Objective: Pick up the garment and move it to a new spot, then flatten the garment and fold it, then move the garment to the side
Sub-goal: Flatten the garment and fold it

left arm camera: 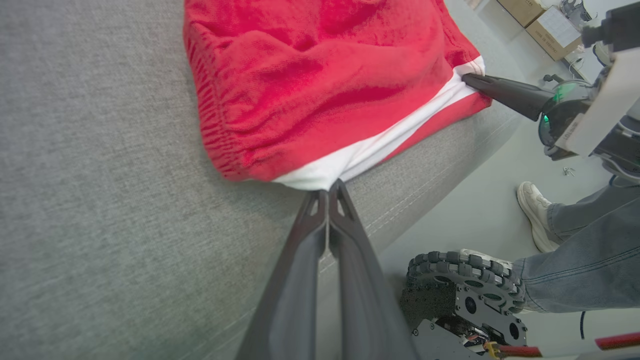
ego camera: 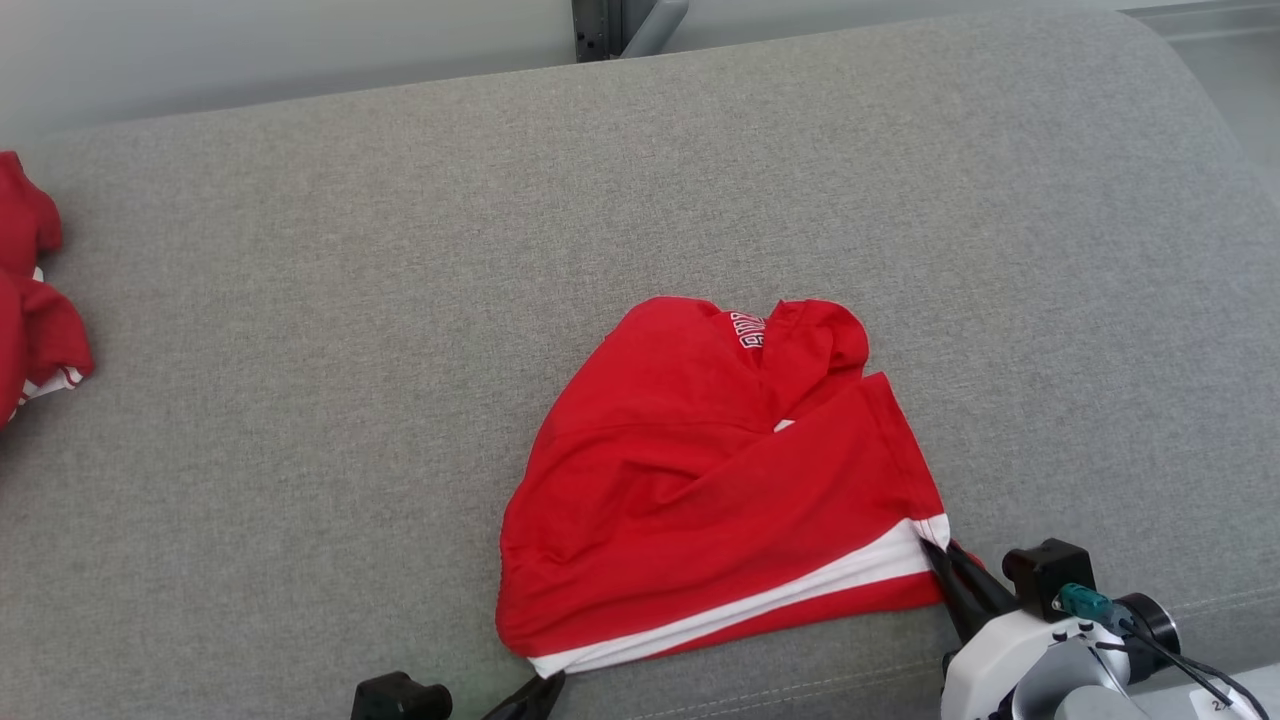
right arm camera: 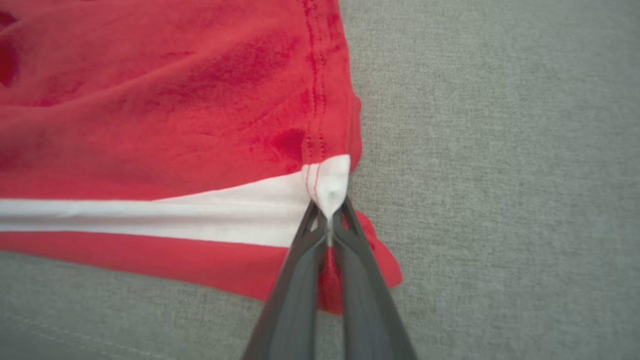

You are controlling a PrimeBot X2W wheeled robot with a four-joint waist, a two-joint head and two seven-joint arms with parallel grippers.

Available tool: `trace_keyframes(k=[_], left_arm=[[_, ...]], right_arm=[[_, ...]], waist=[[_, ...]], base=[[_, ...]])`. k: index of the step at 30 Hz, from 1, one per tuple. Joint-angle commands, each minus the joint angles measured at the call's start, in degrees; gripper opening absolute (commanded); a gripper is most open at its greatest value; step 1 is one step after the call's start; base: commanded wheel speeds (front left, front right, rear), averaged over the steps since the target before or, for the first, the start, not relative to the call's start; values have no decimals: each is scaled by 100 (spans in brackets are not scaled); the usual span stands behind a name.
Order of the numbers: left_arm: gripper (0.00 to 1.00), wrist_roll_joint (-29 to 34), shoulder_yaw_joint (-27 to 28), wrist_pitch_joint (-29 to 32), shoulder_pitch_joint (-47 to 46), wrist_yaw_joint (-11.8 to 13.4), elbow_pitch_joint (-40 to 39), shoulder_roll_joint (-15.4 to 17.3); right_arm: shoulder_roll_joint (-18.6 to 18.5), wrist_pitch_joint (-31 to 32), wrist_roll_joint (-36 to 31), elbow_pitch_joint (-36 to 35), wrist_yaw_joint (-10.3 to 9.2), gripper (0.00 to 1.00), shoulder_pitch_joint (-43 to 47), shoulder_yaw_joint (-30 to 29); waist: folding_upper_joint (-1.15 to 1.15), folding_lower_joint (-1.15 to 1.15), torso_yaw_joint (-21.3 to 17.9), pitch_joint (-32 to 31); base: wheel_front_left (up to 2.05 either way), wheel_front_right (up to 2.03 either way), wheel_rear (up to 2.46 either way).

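Fingers (left arm camera: 352, 260) pinch garment (ego camera: 700, 480); red cloth (ego camera: 30, 300) well apart.

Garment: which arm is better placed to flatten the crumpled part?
Right, probably: the right end effector grips the garment nearest its crumpled leg; the left end effector holds the opposite corner.

A grey couch (ego camera: 400, 300) with red cloth (ego camera: 35, 290) at its left edge; a person's jeans leg (left arm camera: 590, 270) and pale shoe (left arm camera: 532, 210) stand nearby.

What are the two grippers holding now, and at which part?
Both hold the red garment by its white stripe: the left gripper at one end, the right gripper at the other.
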Motion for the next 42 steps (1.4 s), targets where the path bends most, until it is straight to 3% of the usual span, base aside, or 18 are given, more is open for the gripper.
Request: trace_keyframes(k=[1,3,5,6,7,8,10,11,12,22,28,33,42], left_arm=[[0,11,37,-36,-67,-6,60,9],[0,19,60,-50,-91,-16,122,11],[0,25,69,-51,-88,-29,170,36],[0,25,69,-51,-88,-29,170,36],[15,29,69,-52,-82,-30,188,50],[30,22,60,-52,-69,-38,203,62],[61,-3,47,-54,-44,-55,212,72],[84,-5,36,-50,-34,-60,220,72],[100,-16,25,-32,-15,-58,234,77],[100,95,237,-108,254,272,12,63],[100,176,391,-150,497,340,-71,15],[100,455,829,-154,735,478,-244,-115],[100,1098,1683,-152,1181,292,-302,-436]], right_arm=[[1,-51,-21,57,-10,0,-58,3],[-1,-73,-29,110,-10,4,-85,2],[10,-92,-32,154,-10,41,-97,-5],[10,-92,-32,154,-10,41,-97,-5],[13,-120,-41,165,-10,78,-102,-6],[20,-131,-46,169,-10,100,-102,-6],[38,-154,-57,167,-10,100,-85,-3],[42,-171,-67,152,-10,100,-66,-7],[42,-174,-69,127,-10,100,-37,-16],[5,-205,-353,-492,-10,100,458,-343],[71,-66,-541,-942,-10,100,766,-474],[184,-235,-744,-1274,-10,100,989,-696],[389,-535,-1048,-1343,-10,100,1093,-987]], waist=[[0,0,2,1],[0,0,3,-1],[0,0,0,-11],[0,0,0,-11],[0,0,-4,-17],[0,0,-9,-25],[0,0,-19,-44],[0,0,-22,-55],[0,0,-27,-73],[0,0,-69,-271],[0,0,-56,-441],[0,0,-12,-556],[0,0,172,-698]], base=[[0,0,0],[0,0,0],[0,0,0],[0,0,0],[0,0,0],[0,0,0],[0,0,0],[0,0,0],[0,0,0],[0,0,0],[0,0,0],[0,0,0],[0,0,0]])
